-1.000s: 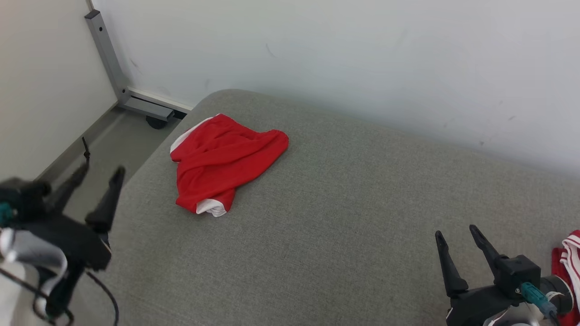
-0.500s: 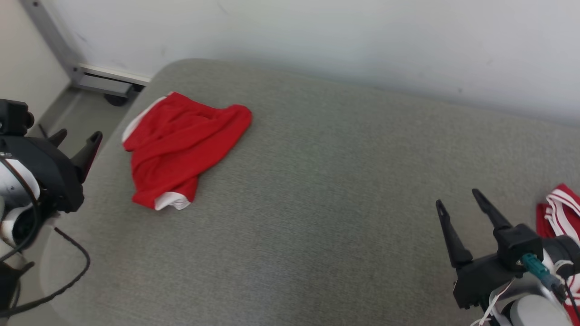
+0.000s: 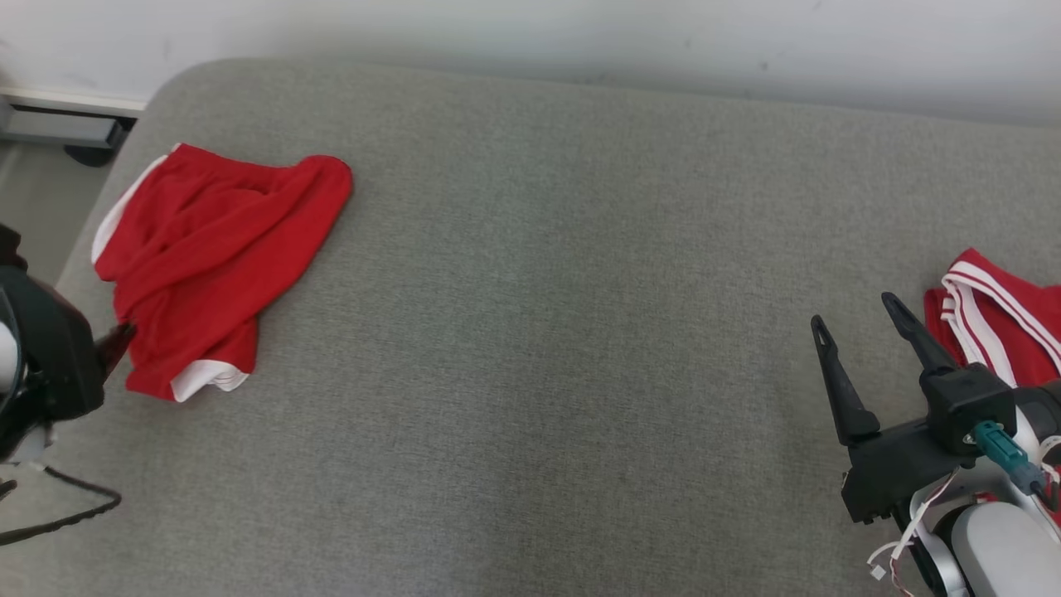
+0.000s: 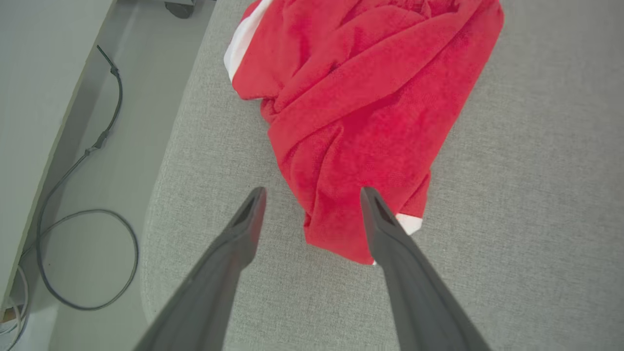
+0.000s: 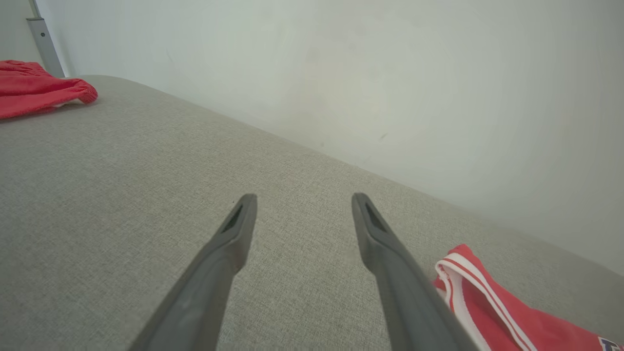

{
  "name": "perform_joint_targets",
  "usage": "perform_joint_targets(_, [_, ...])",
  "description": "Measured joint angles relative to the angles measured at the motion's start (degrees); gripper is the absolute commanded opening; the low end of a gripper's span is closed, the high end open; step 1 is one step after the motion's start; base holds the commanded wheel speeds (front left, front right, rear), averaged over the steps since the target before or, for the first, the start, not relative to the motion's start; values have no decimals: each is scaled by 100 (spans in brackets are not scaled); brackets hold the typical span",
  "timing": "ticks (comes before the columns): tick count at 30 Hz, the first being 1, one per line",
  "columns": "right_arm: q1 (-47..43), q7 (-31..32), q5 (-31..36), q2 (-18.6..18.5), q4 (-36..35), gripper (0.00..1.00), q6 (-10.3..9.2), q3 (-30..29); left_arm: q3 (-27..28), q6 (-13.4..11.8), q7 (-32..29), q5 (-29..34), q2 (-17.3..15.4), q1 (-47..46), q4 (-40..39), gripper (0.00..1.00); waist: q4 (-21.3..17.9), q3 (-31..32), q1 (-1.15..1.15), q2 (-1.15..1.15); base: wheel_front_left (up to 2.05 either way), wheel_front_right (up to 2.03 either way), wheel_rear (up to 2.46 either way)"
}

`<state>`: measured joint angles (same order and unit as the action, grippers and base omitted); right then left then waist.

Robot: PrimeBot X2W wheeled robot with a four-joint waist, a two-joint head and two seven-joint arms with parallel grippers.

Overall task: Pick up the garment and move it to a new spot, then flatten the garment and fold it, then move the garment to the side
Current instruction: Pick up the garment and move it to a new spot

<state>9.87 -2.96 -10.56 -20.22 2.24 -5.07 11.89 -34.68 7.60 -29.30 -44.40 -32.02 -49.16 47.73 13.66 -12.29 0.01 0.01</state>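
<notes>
A crumpled red garment (image 3: 215, 249) with white trim lies near the left end of the grey cushion (image 3: 539, 348). The left wrist view looks down on the garment (image 4: 360, 107). My left gripper (image 4: 312, 192) hangs open just above its near end, with the right finger over the cloth and the left finger over bare cushion. Nothing is held. In the head view the left gripper's dark housing (image 3: 46, 365) sits at the left edge. My right gripper (image 3: 852, 308) (image 5: 303, 197) stands open and empty above the cushion at the lower right. The garment (image 5: 34, 90) shows far off in the right wrist view.
A second red garment with white stripes (image 3: 1003, 323) (image 5: 492, 312) lies at the cushion's right end, beside my right gripper. A pale wall (image 3: 580, 33) runs behind the cushion. Off the rounded left edge are floor with a looped cable (image 4: 87, 214) and a metal frame foot (image 3: 58, 128).
The head camera has swung right and down, so everything slid left in its view. My left gripper has come in over the garment's near end. The right gripper is much as before.
</notes>
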Motion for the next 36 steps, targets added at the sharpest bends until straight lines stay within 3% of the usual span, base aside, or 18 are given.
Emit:
perform_joint_targets(6, [-4,124,16,-65,-138,100,-48,-85,-185,0,-532,-89,8,-74,500,100,-133,-212,0,0,0,0,0])
perform_joint_targets(9, [-5,205,71,-73,-302,100,-54,-91,-162,0,-732,-428,136,-83,587,100,-155,-318,-1,0,0,0,0])
perform_joint_targets(16, [-5,400,162,-115,-513,100,-94,-116,-321,0,-780,-626,140,-159,647,100,-136,-497,-1,0,0,0,0])
perform_joint_targets(17, [-4,408,162,-114,-542,100,-99,-118,-325,0,-740,-659,145,-178,639,24,-131,-523,-1,0,0,0,0])
perform_joint_targets(18, [-3,433,162,-113,-558,100,-99,-119,-356,0,-736,-705,146,-177,591,4,-124,-548,-1,0,0,0,0])
perform_joint_targets(19, [-2,455,162,-113,-558,100,-99,-121,-358,0,-697,-757,170,-177,583,0,-115,-566,-1,0,0,0,0])
perform_joint_targets(32, [101,544,186,68,-405,100,-107,-122,-850,0,-210,-1012,-93,-511,186,0,-22,-492,-1,0,0,0,0])
perform_joint_targets(36, [116,485,149,81,-302,100,-111,-190,-1016,-1,38,-1107,-18,-603,-221,0,-46,-375,-2,-1,0,0,0])
